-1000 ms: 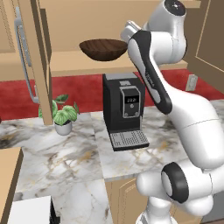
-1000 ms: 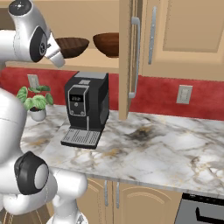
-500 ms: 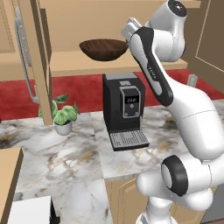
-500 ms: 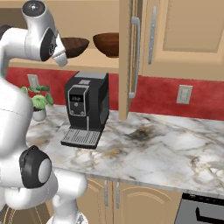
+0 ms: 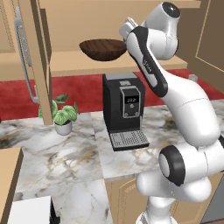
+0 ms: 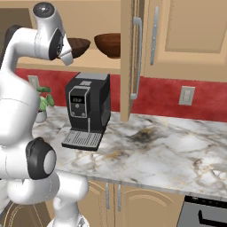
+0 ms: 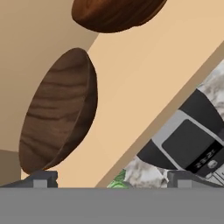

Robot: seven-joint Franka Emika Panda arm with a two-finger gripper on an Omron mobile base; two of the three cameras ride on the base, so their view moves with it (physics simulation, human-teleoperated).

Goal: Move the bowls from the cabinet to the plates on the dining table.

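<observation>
Two wooden bowls sit side by side on the open shelf of the cabinet (image 6: 186, 40). In the right base view the dark brown bowl (image 6: 77, 46) shows at upper left, partly behind the robot's arm, and the reddish brown bowl (image 6: 108, 44) stands just right of it, near the edge of the open cabinet door. In the left base view the dark brown bowl (image 5: 103, 49) lies at upper centre of the frame, on the shelf directly above the black coffee machine (image 5: 124, 109).

In the hand view the camera is rolled, so the shelf runs as a slanted tan band from lower left to upper right. The dark brown bowl (image 7: 59, 109) fills the left half there, seen edge-on, and the reddish brown bowl (image 7: 116, 13) shows at the top edge, apart from the first. The gripper (image 7: 111, 178) has its jaws spread wide, the two dark fingertips standing at the bottom left and bottom right of that frame with nothing between them; the left tip lies just below the dark brown bowl's rim, and whether it touches cannot be told.

On the marble counter (image 6: 168, 150) a small potted plant (image 5: 61, 116) stands left of the coffee machine.
</observation>
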